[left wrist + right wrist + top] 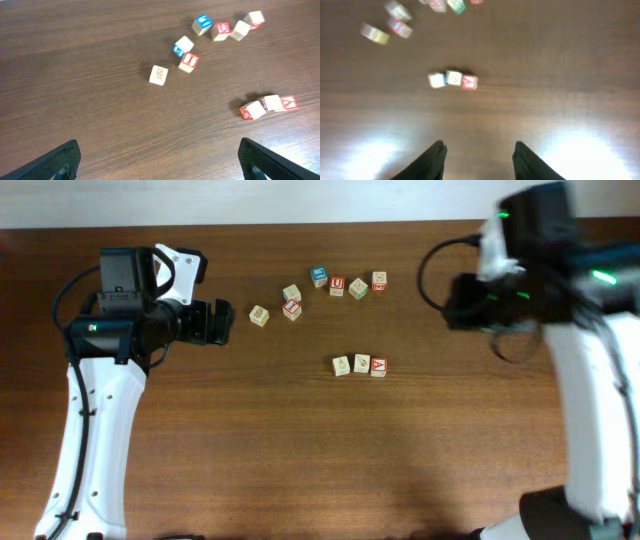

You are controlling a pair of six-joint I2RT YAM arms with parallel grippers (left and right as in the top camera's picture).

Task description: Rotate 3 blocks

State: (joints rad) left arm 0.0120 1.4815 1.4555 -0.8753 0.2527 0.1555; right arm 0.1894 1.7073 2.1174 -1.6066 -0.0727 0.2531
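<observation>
Three small pale wooden letter cubes point(361, 364): touching row, centre of brown wooden counter point(300, 470). Left tool point(218, 322): wide, empty. Right tool point(480, 160): part-open, empty, facing row. Handling: straddle one end cube squarely, sparing neighbours.

The surface point(300, 440) is dark brown wood with visible grain, and 10 small cubes lie on it. The 3 blocks point(361, 364) sit in a tight row near the middle, side against side. Farther from the arms' bases, a loose line of 4 includes a blue-faced cube point(319, 277) and a red-lettered cube point(337, 284). Left of these, a touching pair point(292, 309) lies near 1 pale cube point(259, 315).
</observation>
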